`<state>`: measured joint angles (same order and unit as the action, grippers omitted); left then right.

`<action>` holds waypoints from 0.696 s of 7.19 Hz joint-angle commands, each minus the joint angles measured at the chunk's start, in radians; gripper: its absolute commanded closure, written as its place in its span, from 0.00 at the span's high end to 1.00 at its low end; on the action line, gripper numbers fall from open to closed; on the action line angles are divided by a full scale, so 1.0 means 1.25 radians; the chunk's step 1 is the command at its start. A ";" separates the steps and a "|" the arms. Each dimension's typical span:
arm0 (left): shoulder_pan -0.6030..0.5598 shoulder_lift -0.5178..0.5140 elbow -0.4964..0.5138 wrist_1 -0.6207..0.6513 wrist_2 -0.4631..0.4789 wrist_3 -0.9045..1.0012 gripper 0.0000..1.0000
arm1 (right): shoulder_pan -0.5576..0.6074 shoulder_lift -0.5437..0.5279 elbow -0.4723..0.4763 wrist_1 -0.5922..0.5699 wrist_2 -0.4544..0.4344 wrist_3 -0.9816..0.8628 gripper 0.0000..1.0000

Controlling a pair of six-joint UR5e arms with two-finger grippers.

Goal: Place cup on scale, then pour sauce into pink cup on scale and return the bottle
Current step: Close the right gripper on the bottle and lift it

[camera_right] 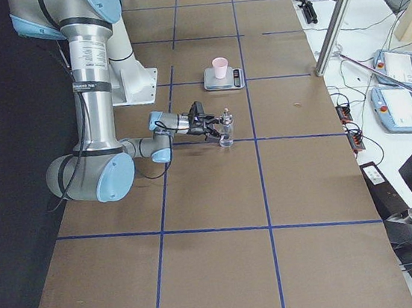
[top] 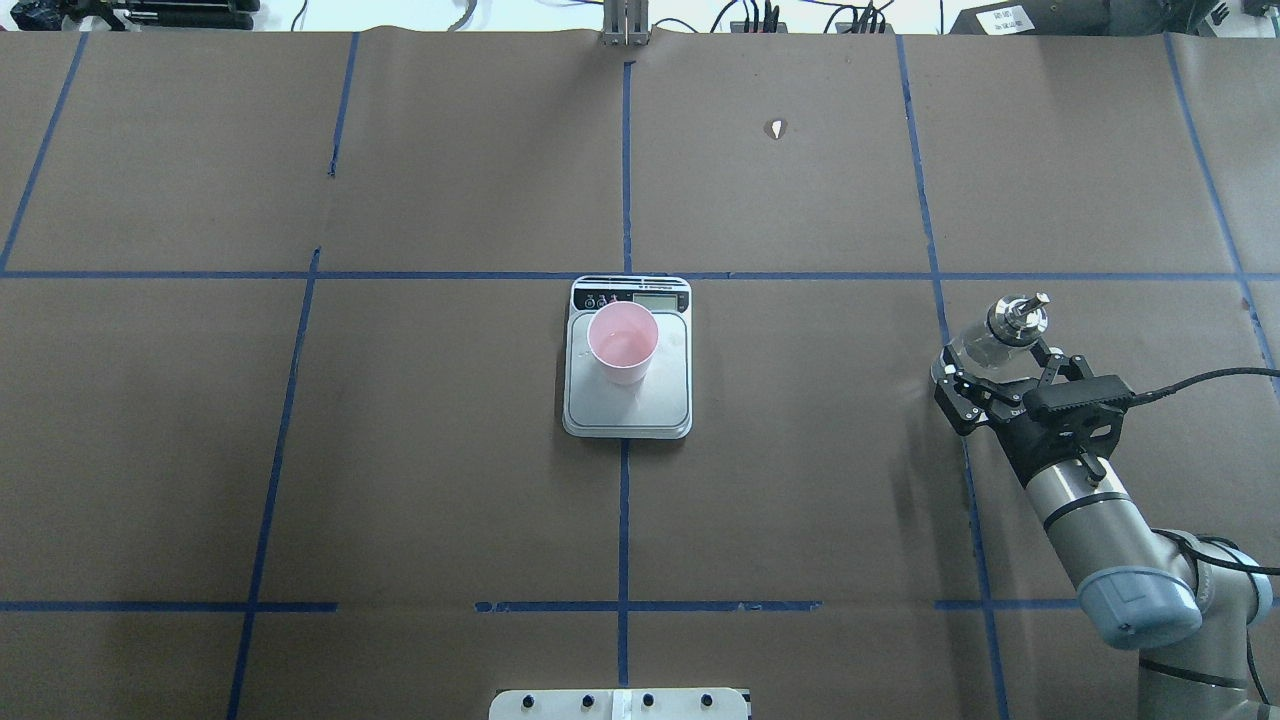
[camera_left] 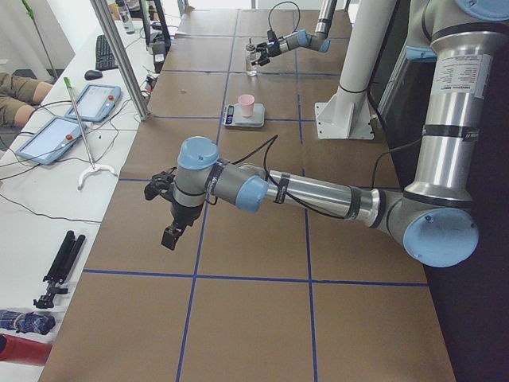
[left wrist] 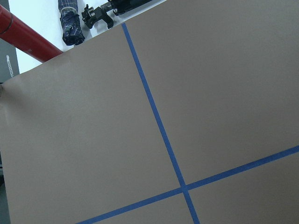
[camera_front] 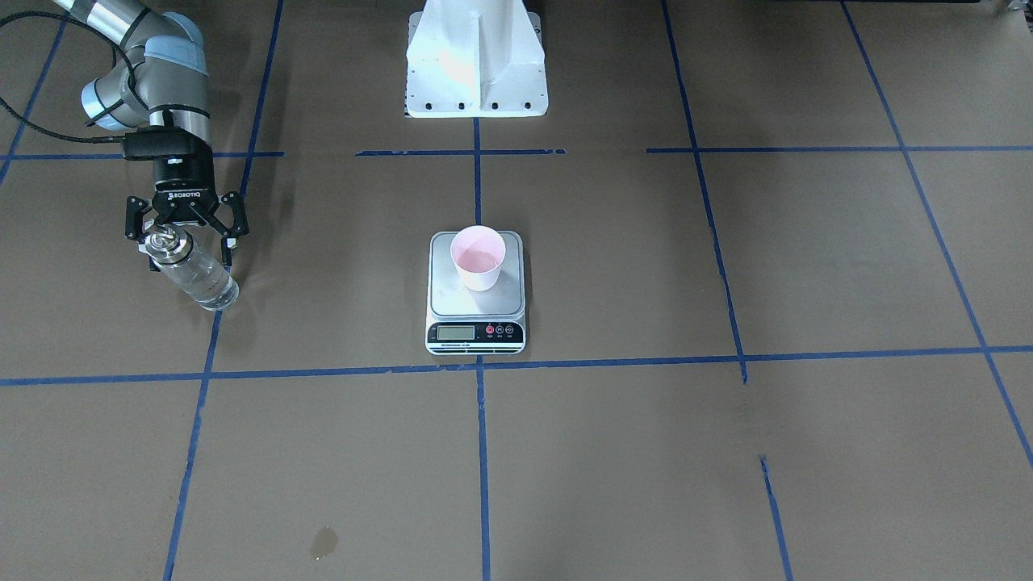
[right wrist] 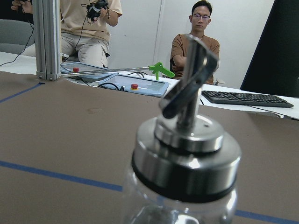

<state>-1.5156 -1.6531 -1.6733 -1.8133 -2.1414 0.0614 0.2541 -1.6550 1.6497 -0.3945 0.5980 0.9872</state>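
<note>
**Bottle standing, clean grasp needed**

The table [top: 450, 450] is carrying it all. The scale [camera_front: 474, 303] is sitting at centre with the cup [camera_front: 478, 258] on its platform. Well apart, the right end effector [camera_front: 187, 239] is straddling the bottle [camera_front: 198, 278], fingers spread and gripping nothing. I'd be closing on the bottle, minding the spout [right wrist: 189, 77].

The front-facing view is showing liquid glinting in the cup, while the right wrist view is showing the bottle top. The left end effector [camera_left: 163, 211] is spread.
</note>
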 commanded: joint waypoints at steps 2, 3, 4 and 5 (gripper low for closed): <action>0.000 -0.002 -0.004 0.000 0.000 -0.001 1.00 | 0.011 0.001 -0.004 0.004 0.010 -0.001 1.00; 0.000 -0.003 -0.004 0.001 0.000 -0.001 1.00 | 0.011 0.002 -0.005 0.004 0.010 -0.001 1.00; 0.000 -0.003 -0.004 0.001 0.000 -0.001 1.00 | 0.011 0.002 -0.009 0.005 0.009 0.001 1.00; 0.000 -0.004 -0.003 0.001 0.000 -0.001 1.00 | 0.011 0.010 -0.013 0.004 0.009 0.001 1.00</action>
<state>-1.5156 -1.6570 -1.6776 -1.8118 -2.1414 0.0599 0.2682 -1.6496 1.6388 -0.3889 0.6094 0.9874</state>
